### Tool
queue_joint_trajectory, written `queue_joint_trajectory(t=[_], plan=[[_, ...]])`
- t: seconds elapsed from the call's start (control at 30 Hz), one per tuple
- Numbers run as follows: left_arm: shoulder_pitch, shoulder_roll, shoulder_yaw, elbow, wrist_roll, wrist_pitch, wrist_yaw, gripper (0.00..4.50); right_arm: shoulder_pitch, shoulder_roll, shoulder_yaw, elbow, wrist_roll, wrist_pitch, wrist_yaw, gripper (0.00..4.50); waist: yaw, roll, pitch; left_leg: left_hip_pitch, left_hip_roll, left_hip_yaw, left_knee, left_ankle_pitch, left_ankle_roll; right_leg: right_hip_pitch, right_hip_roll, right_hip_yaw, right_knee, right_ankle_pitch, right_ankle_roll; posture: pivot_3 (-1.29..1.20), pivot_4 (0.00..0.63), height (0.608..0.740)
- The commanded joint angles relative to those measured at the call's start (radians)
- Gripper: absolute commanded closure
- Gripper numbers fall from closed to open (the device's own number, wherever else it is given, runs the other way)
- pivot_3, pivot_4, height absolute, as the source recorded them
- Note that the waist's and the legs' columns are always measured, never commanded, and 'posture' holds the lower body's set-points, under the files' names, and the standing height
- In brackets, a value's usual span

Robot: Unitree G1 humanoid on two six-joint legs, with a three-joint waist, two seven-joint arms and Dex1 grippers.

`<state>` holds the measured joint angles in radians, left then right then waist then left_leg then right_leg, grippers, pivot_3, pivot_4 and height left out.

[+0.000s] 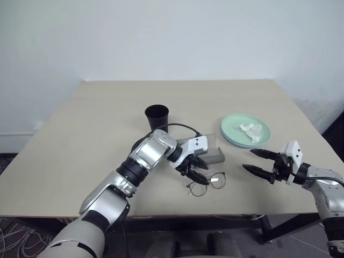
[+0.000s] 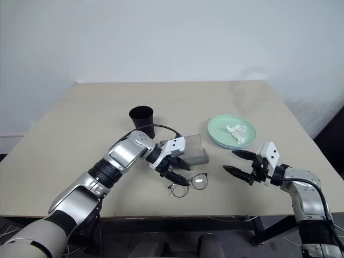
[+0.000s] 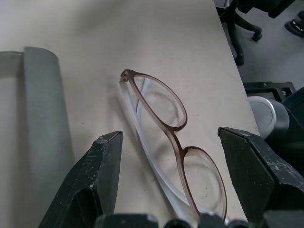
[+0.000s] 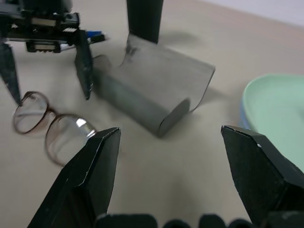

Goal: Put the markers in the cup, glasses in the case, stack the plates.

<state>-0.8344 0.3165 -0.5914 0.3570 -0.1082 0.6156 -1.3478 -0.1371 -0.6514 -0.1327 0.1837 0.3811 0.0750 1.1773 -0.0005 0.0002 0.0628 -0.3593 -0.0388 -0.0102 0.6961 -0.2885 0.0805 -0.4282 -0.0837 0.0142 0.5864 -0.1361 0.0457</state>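
Glasses [image 1: 207, 183] folded on the table [image 1: 80, 134] near its front edge, just in front of the grey case [image 1: 212, 153], lid raised. Left gripper [image 1: 196, 171] poised over them, fingers spread wide, nothing held. Right gripper [image 1: 263, 163] likewise open and empty, off to the side. Seemingly the glasses step: next, a close across the frame. Plates [image 1: 236, 137] stacked already, tissue [image 1: 251, 129] on top. Right wrist view alone catches a blue marker cap [image 4: 95, 34] by the cup [image 4: 144, 19].

Matt grey case [image 4: 152, 95], smooth table [image 1: 80, 140]
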Motion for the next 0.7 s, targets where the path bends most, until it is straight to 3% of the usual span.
queue_joint_trajectory(t=[0.03,0.57,0.7], plan=[[-0.029,-0.01,-0.011,-0.005,0.025,-0.006,0.0,1.11,0.007,-0.026,0.003,-0.01,-0.006,-0.036,0.032,0.85,0.0,0.0,0.0,0.0,0.0,0.0,0.0,0.0,0.0,0.0,0.0,0.0,0.0,0.0,0.0,0.0,0.0,0.74],[-0.042,-0.062,-0.023,0.055,0.068,-0.003,-0.011,1.11,0.022,-0.019,0.051,-0.002,-0.05,-0.109,0.048,0.85,0.001,-0.001,0.001,0.0,0.0,0.0,0.001,0.0,0.001,0.0,0.0,0.0,0.0,0.0,0.001,0.0,0.0,0.74],[-0.046,-0.071,-0.026,0.067,0.074,-0.006,-0.02,1.96,0.023,-0.014,0.059,0.001,-0.057,-0.121,0.035,0.82,0.0,-0.001,0.001,-0.001,-0.001,0.0,0.001,-0.001,0.001,0.0,-0.001,0.0,0.0,0.0,0.001,0.0,0.0,0.74]])
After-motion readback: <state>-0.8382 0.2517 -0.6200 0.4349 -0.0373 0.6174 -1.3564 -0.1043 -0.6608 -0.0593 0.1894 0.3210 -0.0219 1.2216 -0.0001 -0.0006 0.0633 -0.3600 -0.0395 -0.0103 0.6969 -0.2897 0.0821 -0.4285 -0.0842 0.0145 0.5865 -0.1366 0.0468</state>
